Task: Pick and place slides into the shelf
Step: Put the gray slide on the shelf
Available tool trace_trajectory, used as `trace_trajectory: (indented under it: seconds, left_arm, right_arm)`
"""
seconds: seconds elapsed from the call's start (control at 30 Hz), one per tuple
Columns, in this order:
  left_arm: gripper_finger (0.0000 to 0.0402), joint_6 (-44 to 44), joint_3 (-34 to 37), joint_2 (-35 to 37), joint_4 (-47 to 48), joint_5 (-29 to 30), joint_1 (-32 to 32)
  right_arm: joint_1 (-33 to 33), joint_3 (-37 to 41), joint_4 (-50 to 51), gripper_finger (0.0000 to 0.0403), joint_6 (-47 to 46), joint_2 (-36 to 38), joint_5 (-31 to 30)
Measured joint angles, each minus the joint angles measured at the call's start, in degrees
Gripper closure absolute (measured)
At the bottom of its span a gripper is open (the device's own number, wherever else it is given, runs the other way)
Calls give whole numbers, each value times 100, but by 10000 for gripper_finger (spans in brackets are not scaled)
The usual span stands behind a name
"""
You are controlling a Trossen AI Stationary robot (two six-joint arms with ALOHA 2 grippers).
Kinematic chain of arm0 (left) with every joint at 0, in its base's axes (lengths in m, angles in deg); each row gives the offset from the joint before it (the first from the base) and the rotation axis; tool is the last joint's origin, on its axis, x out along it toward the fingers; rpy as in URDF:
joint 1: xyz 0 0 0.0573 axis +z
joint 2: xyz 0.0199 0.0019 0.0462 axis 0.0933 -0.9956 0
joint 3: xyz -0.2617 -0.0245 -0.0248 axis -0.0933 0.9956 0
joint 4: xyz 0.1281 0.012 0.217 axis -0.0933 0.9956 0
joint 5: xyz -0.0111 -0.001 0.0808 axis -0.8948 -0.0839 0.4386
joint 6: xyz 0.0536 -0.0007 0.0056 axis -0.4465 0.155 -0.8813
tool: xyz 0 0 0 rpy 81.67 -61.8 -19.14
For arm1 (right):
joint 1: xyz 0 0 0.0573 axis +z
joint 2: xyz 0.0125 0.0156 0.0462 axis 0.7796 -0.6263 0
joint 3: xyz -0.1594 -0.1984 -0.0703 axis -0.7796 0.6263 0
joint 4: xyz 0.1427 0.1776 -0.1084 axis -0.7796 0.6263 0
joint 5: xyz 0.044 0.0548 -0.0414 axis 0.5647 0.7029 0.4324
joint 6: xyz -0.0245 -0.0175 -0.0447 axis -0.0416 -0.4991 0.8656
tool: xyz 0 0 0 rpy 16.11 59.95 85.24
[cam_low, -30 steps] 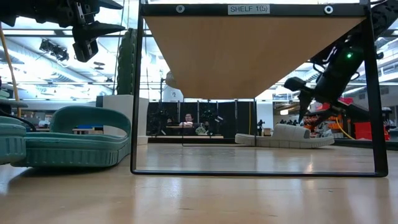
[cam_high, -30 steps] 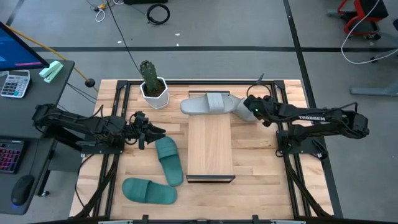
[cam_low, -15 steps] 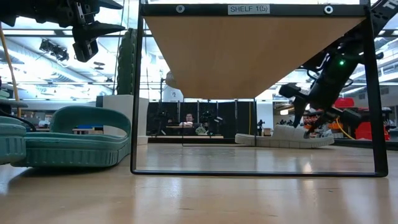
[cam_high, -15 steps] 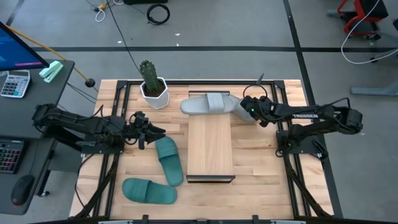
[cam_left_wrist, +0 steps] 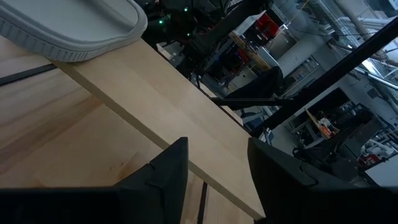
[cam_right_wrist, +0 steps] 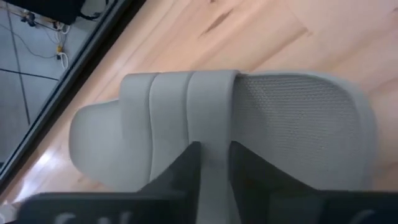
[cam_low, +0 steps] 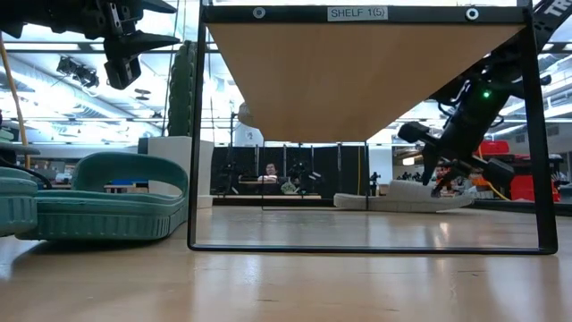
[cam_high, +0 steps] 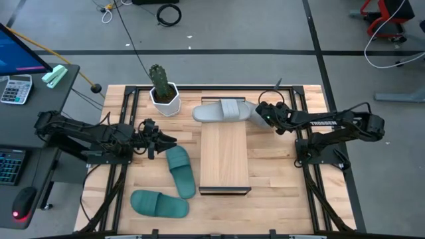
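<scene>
One grey slide sits on the shelf (cam_high: 224,156) already (centre frame); right gripper (cam_right_wrist: 214,163) is closing on another grey slide (cam_high: 220,111) to the right of it, two teal slides (cam_high: 171,182) wait lower left

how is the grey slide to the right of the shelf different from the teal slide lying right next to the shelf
Colour: the grey slide is light grey, the teal slide is green.
Place: the grey slide lies to the right of the shelf, the teal slide along its left side.
Pose: the grey slide lies crosswise to the shelf, the teal slide roughly lengthwise.
Contact: the right gripper is closing on the grey slide's edge; the teal slide lies free, the open left gripper above it.
Both are wide-strapped and sole down.
</scene>
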Motion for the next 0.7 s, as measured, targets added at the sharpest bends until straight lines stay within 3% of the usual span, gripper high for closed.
trace_trajectory:
  seconds: [0.17,0.47,0.7]
  left_arm:
    - [230,58,0,-1,0,0,2]
    - [230,53,0,-1,1,0,0]
    - [230,20,0,-1,1,0,0]
  right_arm:
    - [1,0,-47,390,118,0,-62]
    - [0,2,-263,398,229,53,-126]
    - [13,2,-249,400,300,540,-396]
